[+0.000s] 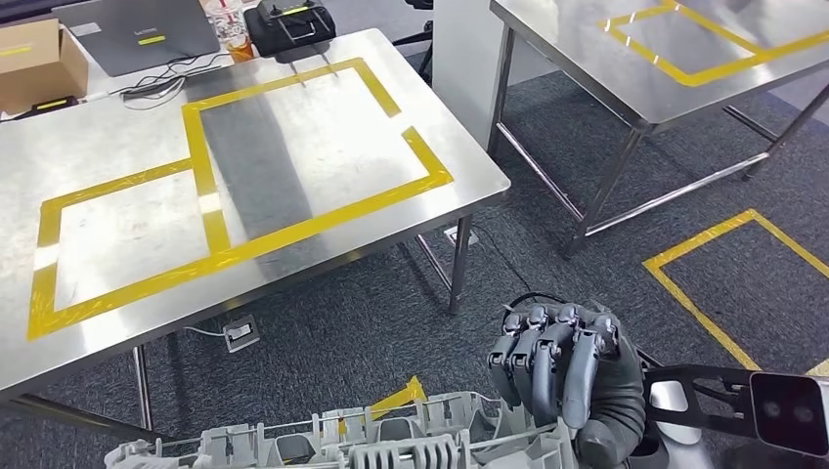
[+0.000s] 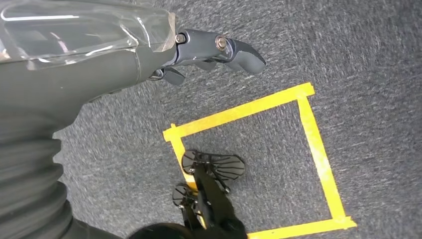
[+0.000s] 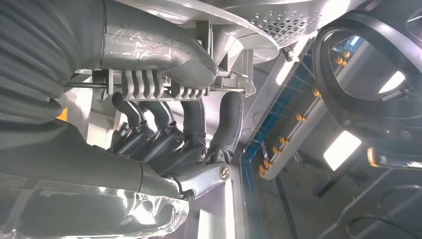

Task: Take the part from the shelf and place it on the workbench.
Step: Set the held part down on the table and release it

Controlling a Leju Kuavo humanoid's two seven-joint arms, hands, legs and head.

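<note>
The part (image 1: pixel 371 442) is a long light-grey plastic moulding with ribs and clips, lying across the bottom of the head view. My right hand (image 1: pixel 572 381) grips its right end, fingers curled over the top edge. In the right wrist view the dark fingers (image 3: pixel 194 124) wrap under the ribbed part (image 3: pixel 164 84). The workbench (image 1: pixel 127 147), a steel table marked with yellow tape rectangles, stands ahead and to the left, beyond the part. My left hand (image 2: pixel 214 50) hangs over the grey carpet, loosely spread and holding nothing.
A laptop (image 1: pixel 137 34), a cardboard box (image 1: pixel 34 59), a drink cup (image 1: pixel 227 24) and a black device (image 1: pixel 288 21) sit along the workbench's far edge. A second steel table (image 1: pixel 587 59) stands at the right. Yellow tape (image 1: pixel 723 274) marks a square on the carpet.
</note>
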